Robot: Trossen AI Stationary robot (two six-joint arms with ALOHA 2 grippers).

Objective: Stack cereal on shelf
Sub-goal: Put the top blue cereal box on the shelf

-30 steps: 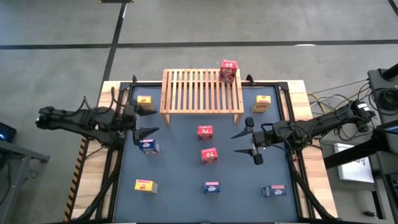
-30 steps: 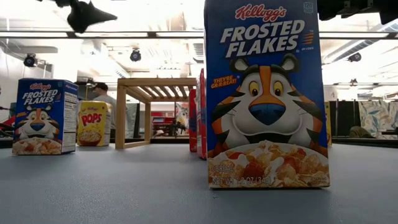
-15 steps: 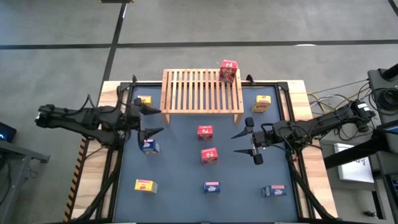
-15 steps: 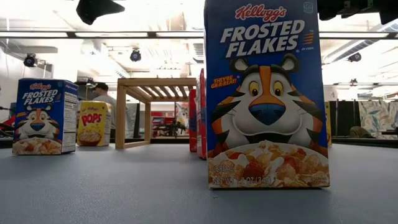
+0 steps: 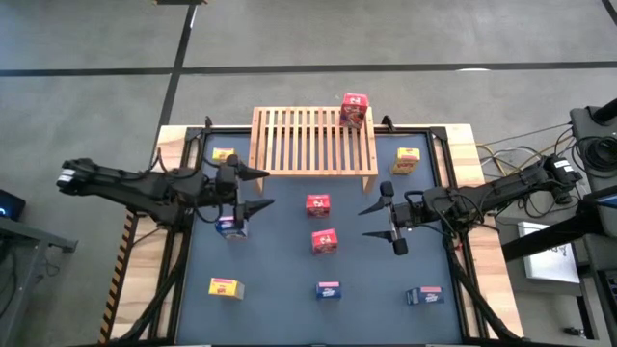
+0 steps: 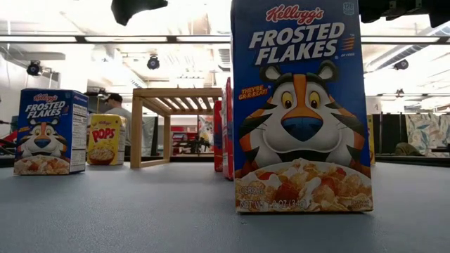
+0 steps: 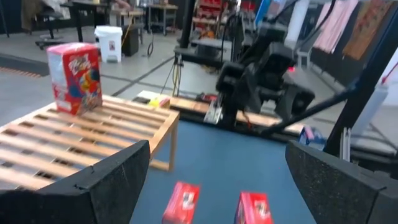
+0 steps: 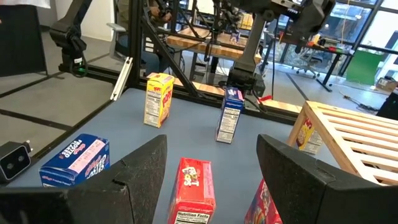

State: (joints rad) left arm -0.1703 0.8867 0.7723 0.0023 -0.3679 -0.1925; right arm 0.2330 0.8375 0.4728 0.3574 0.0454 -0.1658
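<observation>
Cereal boxes were tiny cardboard things scattered across the bench, with just one red box already up on the shelf at its far right corner, so I'd guess they were feather-light, stiff enough but easy to crush or tip, and a bit slick on the printed faces. Left pincer was wide open with nothing in it, held high near the shelf's left leg with its fingers past the blue box, and I'd have pinched that one gently across its two narrow sides, mid-height. Right pincer sat partway open and empty toward the bench's right edge, beside the two red boxes in the middle.
</observation>
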